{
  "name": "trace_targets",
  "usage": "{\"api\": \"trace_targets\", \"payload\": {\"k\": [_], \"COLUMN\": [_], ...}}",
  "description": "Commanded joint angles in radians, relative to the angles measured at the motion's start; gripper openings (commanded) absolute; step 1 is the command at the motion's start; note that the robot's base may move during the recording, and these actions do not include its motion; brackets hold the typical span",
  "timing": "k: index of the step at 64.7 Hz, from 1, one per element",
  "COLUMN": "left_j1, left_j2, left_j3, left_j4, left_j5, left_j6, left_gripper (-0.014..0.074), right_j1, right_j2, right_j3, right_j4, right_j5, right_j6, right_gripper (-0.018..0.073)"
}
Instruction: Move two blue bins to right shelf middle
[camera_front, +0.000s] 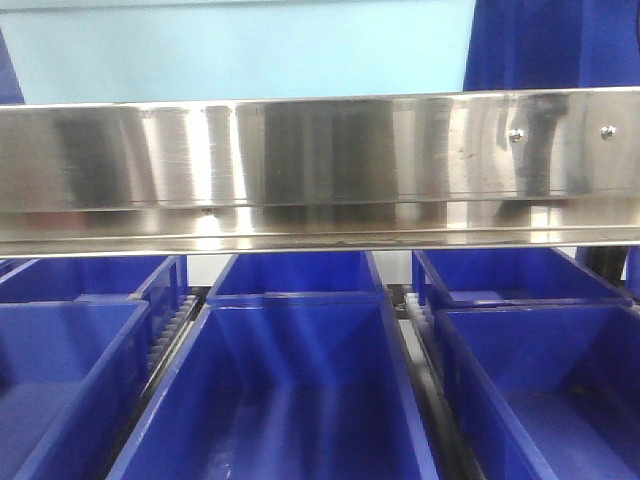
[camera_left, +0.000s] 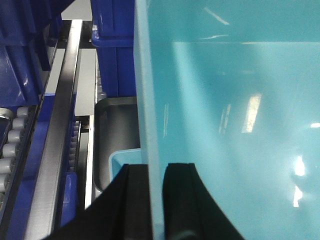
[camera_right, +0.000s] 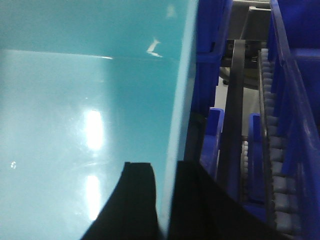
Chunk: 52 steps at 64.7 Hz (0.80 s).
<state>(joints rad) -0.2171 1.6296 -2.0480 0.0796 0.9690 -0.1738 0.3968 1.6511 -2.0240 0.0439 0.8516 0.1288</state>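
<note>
A light blue bin fills both wrist views, and I hold it by two opposite walls. In the left wrist view the bin (camera_left: 225, 100) has its thin left wall running down between the black fingers (camera_left: 137, 200) of my left gripper (camera_left: 157, 175), which is shut on it. In the right wrist view the bin (camera_right: 75, 100) has its right wall pinched by my right gripper (camera_right: 167, 172). A second light blue rim corner (camera_left: 122, 159) shows beside the left finger; I cannot tell whether it belongs to another bin. Neither gripper shows in the front view.
A steel shelf rail (camera_front: 320, 170) crosses the front view, with dark blue bins below it in the middle (camera_front: 290, 390), left (camera_front: 60, 380) and right (camera_front: 540, 390). Roller tracks (camera_left: 12, 145) (camera_right: 280, 165) and dark blue bins flank the held bin. A grey tray (camera_left: 115, 135) lies below.
</note>
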Motion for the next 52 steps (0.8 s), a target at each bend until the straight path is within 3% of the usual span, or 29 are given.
{"api": "trace_targets", "payload": {"k": [1,9,31,52], "left_j1": [0.002,0.002,0.025,0.025], "left_j2": [-0.015,-0.015,0.036,0.096], "left_j3": [-0.010,-0.010,-0.010,-0.010], "left_j4": [0.001,0.001,0.001,-0.009], "left_j5": [0.010,0.076,0.207,0.243], "left_j6": [0.006,0.006,0.006,0.006], "left_gripper": [-0.0111,-0.0111,-0.0111,-0.0111], "right_j1": [-0.005,-0.005,-0.005,-0.005], "right_j2": [-0.023,-0.014,0.055,0.086], "right_j3": [-0.008,-0.008,-0.008,-0.008], "right_j4": [0.066,0.120,0.155,0.162], "right_j5": [-0.038,0.004,0.084,0.124], "right_j6": [-0.017,-0.017,-0.017,-0.017], "right_gripper": [-0.0153,-0.0153,-0.0153,-0.0153]}}
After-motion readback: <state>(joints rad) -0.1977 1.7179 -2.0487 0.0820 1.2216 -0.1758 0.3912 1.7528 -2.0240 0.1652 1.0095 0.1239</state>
